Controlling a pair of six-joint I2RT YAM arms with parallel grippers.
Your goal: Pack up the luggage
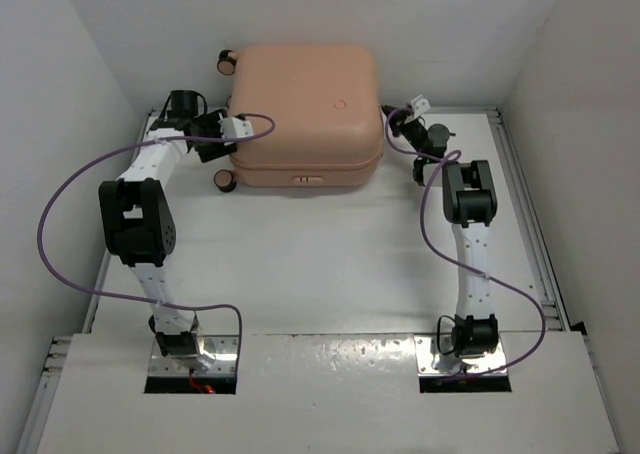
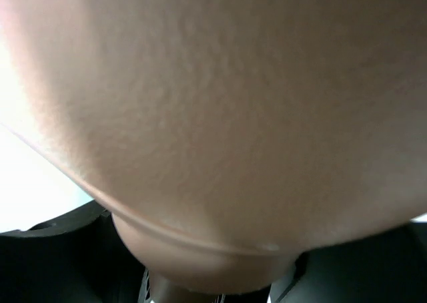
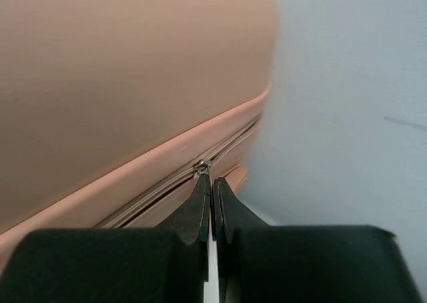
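The luggage (image 1: 300, 94) is a salmon-pink hard-shell suitcase lying closed at the back of the table. My left gripper (image 1: 228, 137) is against its left side near the front corner. In the left wrist view the shell (image 2: 213, 103) fills the frame, and the dark fingers (image 2: 53, 259) stand wide apart either side of the rounded corner. My right gripper (image 1: 393, 122) is at the suitcase's right side. In the right wrist view it (image 3: 212, 181) is shut, tips at the metal zipper slider (image 3: 202, 167) on the seam of the shell (image 3: 120, 83).
Two small wheels (image 1: 225, 61) (image 1: 225, 181) stick out on the suitcase's left side. White walls close in the table on the left, back and right. A metal rail (image 1: 530, 234) runs along the right edge. Purple cables (image 1: 60, 224) loop from both arms.
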